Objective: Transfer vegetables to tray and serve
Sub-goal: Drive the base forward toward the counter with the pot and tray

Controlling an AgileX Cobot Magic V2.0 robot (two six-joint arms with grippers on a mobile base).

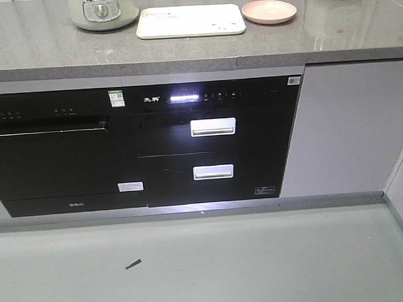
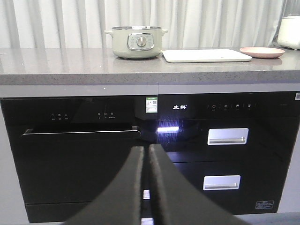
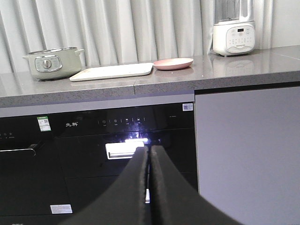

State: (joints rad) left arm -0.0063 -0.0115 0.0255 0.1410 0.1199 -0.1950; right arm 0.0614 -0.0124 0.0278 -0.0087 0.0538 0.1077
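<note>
The cream-white tray (image 1: 190, 21) lies flat on the grey countertop, between a pale green pot and a pink plate; it also shows in the left wrist view (image 2: 206, 55) and the right wrist view (image 3: 112, 71). No vegetables are in view in any frame. My left gripper (image 2: 146, 149) is shut with nothing between its fingers, hanging low in front of the black appliance doors. At about the same height, facing the drawer handle, my right gripper (image 3: 149, 150) is shut and empty too. Neither gripper appears in the front view.
A pale green electric pot (image 1: 104, 9) stands left of the tray, and a round pink plate (image 1: 269, 11) sits to its right. A white blender (image 3: 233, 33) is further right. Below the counter edge are black built-in appliances (image 1: 141, 147) and a grey cabinet (image 1: 347, 124).
</note>
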